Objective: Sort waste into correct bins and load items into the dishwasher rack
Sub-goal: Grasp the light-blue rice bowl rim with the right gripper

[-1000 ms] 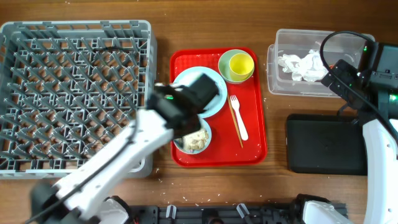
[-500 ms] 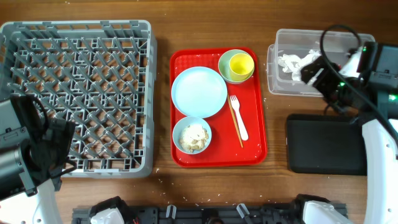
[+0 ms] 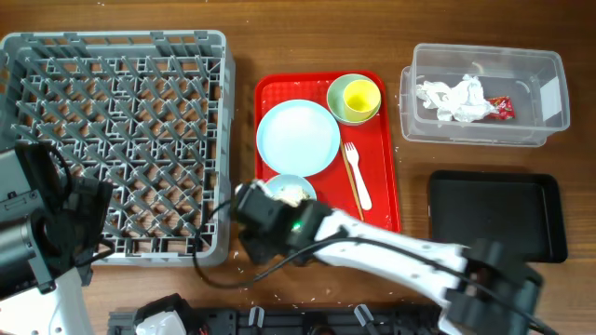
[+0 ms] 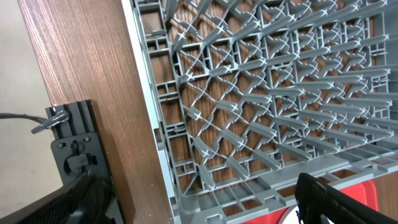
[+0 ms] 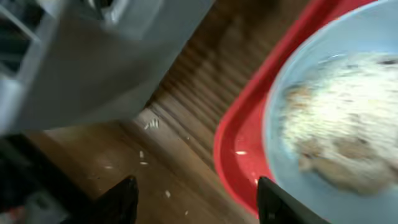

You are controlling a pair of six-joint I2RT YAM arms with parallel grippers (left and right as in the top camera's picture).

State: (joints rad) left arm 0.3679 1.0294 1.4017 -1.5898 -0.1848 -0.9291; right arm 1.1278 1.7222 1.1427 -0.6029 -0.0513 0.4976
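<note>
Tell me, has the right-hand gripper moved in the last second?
Yes. The right gripper left the clear tub and swept down-left across the overhead view to the red tray's lower-left corner, by the rice bowl.

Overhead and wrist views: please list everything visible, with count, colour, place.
dishwasher rack: one, grey, left
red tray: one, red, centre
plate: one, pale blue, on red tray
green bowl: one, green, tray's far corner
yellow cup: one, yellow, inside green bowl
small bowl: one, pale, tray's near end, holds rice
fork: one, white, on tray
chopsticks: one pair, wooden, beside fork
clear tub: one, clear, far right
tissue: one wad, white, in tub
wrapper: one, red, in tub
black tray: one, black, near right
left gripper: one, black, open, over rack
right gripper: one, black, open, beside small bowl
</note>
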